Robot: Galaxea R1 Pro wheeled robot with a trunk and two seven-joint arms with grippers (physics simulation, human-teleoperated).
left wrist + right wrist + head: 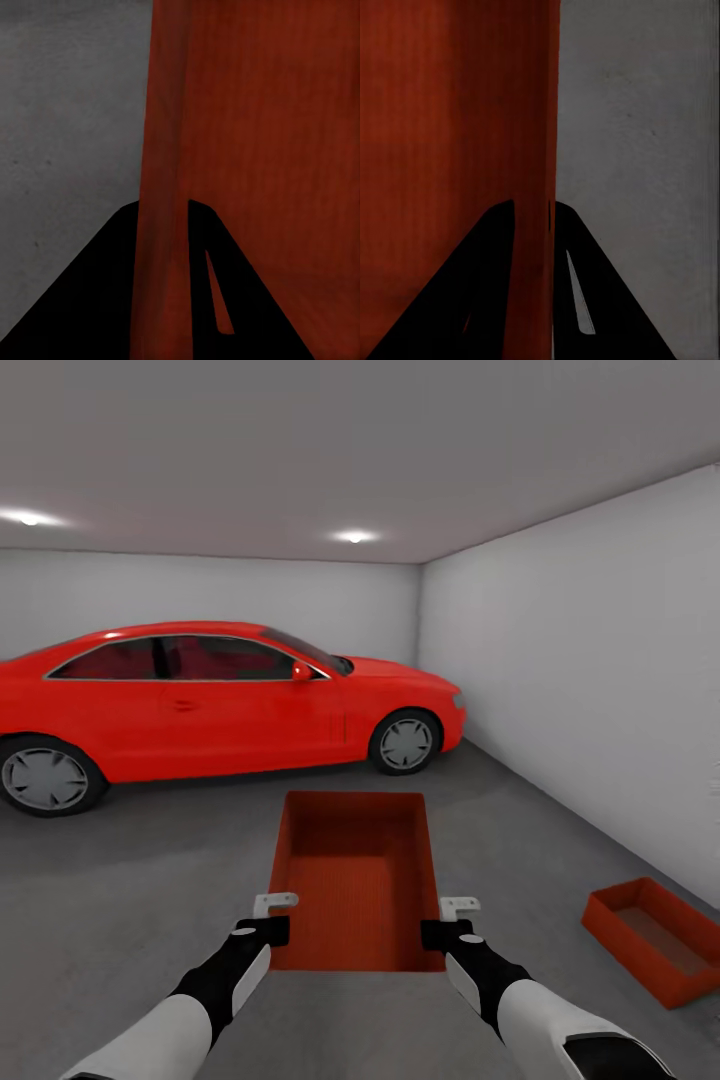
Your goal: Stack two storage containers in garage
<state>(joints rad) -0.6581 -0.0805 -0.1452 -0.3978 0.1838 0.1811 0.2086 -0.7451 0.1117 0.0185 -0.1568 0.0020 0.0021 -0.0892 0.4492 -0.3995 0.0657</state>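
The left claw [272,920] is clamped on the left wall of an orange-red storage container [360,870], near its closest corner; in the left wrist view, its two dark fingers [97,300] straddle the thin red wall [161,225], one on each side. The right claw [448,923] grips the opposite wall the same way, and its wrist view shows dark fingers [607,300] closed against either face of that wall [544,225]. Both black-and-white arms reach forward from the bottom of the head view, carrying the open-top bin between them, long axis pointing away from the robot, held level above the dark grey concrete floor [150,880].

A second, matching container [655,938] sits on the floor to the right, well apart from the held one and close to the pale grey side wall [600,690]. It stands at an angle to that wall, open side up.

Beyond the carried bin, a red car [210,705] is parked side-on across the garage, its nose toward the right wall. Two ceiling lights [355,537] glow overhead, above the plain back wall.
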